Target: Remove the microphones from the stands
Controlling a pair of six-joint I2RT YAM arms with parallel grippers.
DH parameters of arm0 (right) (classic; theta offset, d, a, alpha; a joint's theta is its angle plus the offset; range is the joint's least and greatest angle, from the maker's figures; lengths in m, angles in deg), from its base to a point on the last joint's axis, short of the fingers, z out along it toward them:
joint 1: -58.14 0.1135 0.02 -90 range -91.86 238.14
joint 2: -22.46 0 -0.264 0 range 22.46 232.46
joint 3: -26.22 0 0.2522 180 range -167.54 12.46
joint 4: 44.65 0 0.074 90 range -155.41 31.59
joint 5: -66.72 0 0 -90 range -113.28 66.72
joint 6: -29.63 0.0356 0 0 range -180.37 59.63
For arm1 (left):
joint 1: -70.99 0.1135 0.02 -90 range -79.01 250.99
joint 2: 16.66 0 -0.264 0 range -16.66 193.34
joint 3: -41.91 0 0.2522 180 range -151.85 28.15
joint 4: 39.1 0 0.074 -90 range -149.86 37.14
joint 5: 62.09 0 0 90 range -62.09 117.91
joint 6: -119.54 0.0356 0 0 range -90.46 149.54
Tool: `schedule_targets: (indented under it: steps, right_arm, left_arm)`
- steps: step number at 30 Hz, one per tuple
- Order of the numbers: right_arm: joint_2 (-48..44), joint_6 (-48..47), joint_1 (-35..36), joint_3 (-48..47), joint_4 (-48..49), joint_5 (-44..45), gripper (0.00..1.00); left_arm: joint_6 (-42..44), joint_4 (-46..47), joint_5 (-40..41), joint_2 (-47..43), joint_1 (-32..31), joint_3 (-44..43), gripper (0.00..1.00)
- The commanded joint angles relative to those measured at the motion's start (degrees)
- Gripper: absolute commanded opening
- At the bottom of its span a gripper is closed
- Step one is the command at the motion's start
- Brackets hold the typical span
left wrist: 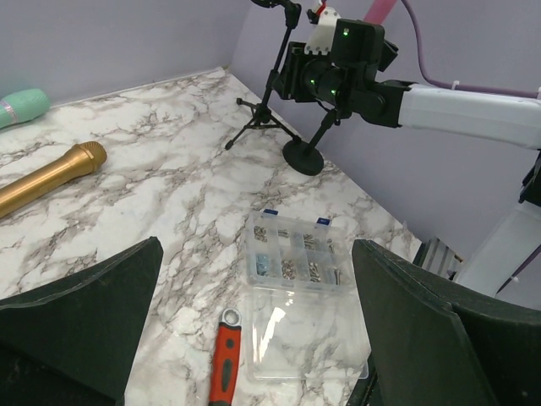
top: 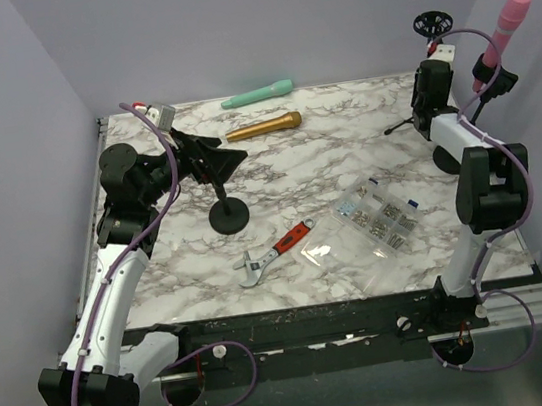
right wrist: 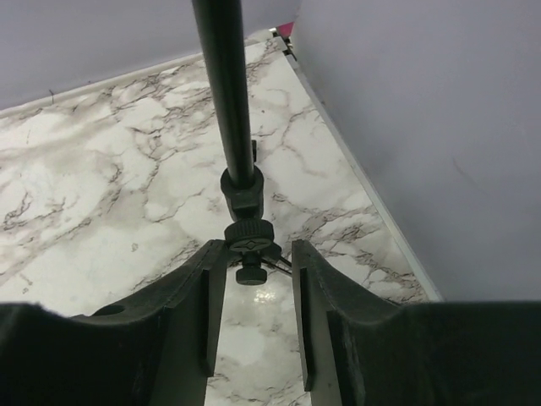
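While the right gripper (right wrist: 258, 247) straddled the stand (right wrist: 226, 85) at its joint, jaws parted, the microphone (top: 507, 28) sat above it. Bracing step, judged; next needed a firm squeeze. Left gripper (left wrist: 255, 245) gaped empty.

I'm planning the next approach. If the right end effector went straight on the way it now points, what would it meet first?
The knob on the stand, which sits between the jaws of the right end effector. Depth is unclear from the wrist view, but it looks very close.
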Motion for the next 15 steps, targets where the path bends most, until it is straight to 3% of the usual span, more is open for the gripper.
schedule_targets:
  steps: [1,5,8,15]
  right_arm:
    - [2.00,-2.20,-0.46,-2.18,0.38,-1.64,0.38]
    - [2.66,-3.79,-0.45,-2.83,-0.96,-1.40,0.16]
    - [2.62,-5.49,-0.43,-2.17,-1.27,-0.73,0.05]
    - [3.03,-12.45,0.54,-0.22,0.07,1.70,0.02]
  left_arm:
    - [0.76,-0.41,-0.03,0.26,-0.25,-0.43,0.99]
    - [0.76,-0.41,-0.08,0.28,-0.32,-0.42,0.99]
    - [0.67,-0.33,-0.14,0.28,-0.25,-0.50,0.98]
    - [0.58,-0.23,-0.15,0.15,-0.35,-0.41,0.99]
